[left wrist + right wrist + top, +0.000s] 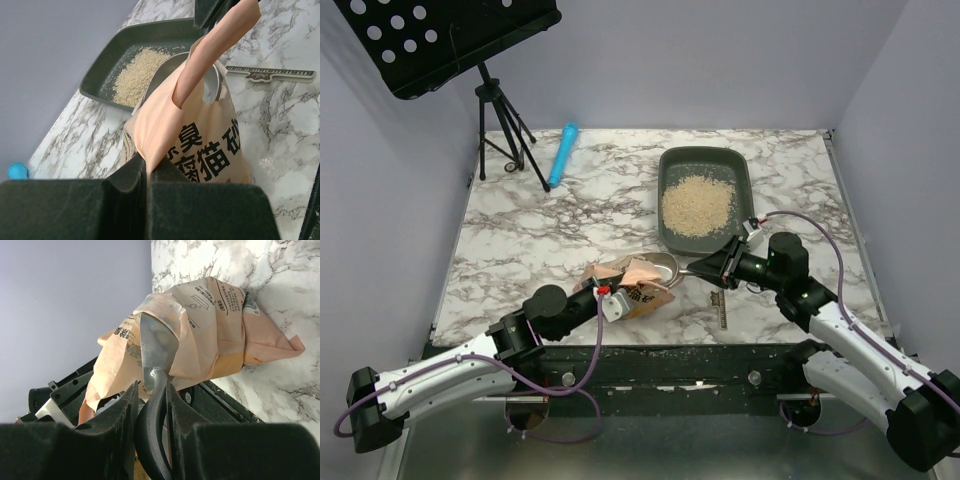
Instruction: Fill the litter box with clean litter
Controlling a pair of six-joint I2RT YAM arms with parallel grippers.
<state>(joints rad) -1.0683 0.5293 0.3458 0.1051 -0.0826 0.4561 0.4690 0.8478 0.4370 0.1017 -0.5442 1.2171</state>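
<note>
Litter box (pixel 705 162) on the table (pixel 520 230), right of centre toward the far side, clean litter (pixel 697 205) heaped in its middle. Just nearer, orange bag (pixel 638 290), edge pinched in the left end effector (pixel 147 172), clenched tight. Right end effector (pixel 152 395) clamped on the handle of the metal scoop (pixel 157 347), bowl at the bag's mouth, close to the box's near-left corner.

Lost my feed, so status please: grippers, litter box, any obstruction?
Left gripper shut on bag edge; right gripper shut on scoop handle, bowl at bag mouth. Litter box holds a small litter pile. Ruler lies near right arm, off the path.
</note>
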